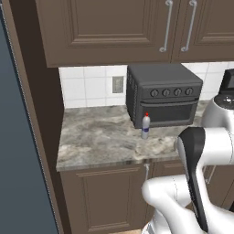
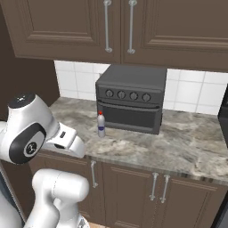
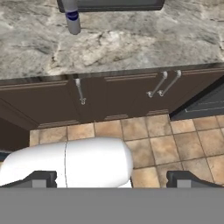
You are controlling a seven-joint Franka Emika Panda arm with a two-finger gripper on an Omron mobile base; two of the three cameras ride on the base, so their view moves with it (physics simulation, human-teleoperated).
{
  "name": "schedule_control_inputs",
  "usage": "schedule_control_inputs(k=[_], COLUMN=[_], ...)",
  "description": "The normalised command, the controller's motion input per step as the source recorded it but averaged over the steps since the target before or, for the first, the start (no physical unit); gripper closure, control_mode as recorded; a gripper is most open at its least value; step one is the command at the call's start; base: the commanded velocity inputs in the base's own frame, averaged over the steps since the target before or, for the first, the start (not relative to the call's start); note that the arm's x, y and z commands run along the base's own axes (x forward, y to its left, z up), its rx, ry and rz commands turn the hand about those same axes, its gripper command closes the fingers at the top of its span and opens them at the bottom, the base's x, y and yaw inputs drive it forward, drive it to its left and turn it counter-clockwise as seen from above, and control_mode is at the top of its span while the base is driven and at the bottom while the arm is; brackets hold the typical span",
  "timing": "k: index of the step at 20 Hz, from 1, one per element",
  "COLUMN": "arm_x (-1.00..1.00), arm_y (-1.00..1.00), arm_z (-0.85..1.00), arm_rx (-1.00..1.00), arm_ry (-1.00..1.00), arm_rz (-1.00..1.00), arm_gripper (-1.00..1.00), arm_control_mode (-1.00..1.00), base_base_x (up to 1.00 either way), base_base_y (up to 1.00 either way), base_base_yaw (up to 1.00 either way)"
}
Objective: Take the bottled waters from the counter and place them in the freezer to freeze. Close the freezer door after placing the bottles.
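One bottled water [image 1: 145, 126], small and clear with a red cap and a blue label, stands upright on the marbled counter [image 1: 96, 137] just in front of the toaster oven's left corner. From the other side the same bottle [image 2: 101, 125] stands alone on the counter [image 2: 178, 147]. In the hand view it [image 3: 72, 18] sits at the top edge, far from my gripper [image 3: 113, 179]. The gripper hangs in front of the counter over the floor, open, its fingertips [image 3: 41, 178] far apart with nothing between them. A blue-grey face of the freezer [image 1: 18, 137] runs down the left edge.
A dark grey knobbed toaster oven [image 1: 163, 93] stands at the back of the counter. Brown wall cabinets [image 2: 120, 26] hang above it, and base cabinets [image 3: 113, 94] with bar handles sit below. A black appliance [image 2: 224, 116] stands at the far right. The floor [image 3: 175, 144] is tiled.
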Motion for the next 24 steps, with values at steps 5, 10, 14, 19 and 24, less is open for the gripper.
schedule_control_inputs(k=[5,10,14,19,24], arm_x=[0.37,0.45,0.65,0.71,0.79], arm_y=[0.14,0.19,0.04,0.13,0.01], arm_z=[-0.09,-0.39,-0.53,-0.51,-0.49], arm_rx=[0.0,0.0,0.0,-0.03,0.0], arm_ry=[-0.04,-0.18,-0.24,-0.32,-0.24], arm_rz=[-0.04,-0.08,-0.06,-0.03,0.02], arm_gripper=[-1.0,-1.0,-1.0,-1.0,-1.0], arm_control_mode=[-1.0,-1.0,-1.0,-1.0,-1.0], base_base_x=[0.01,0.0,0.0,0.0,0.0], base_base_y=[0.0,0.0,0.0,0.0,0.0], base_base_yaw=[0.0,0.0,0.0,0.0,0.0])
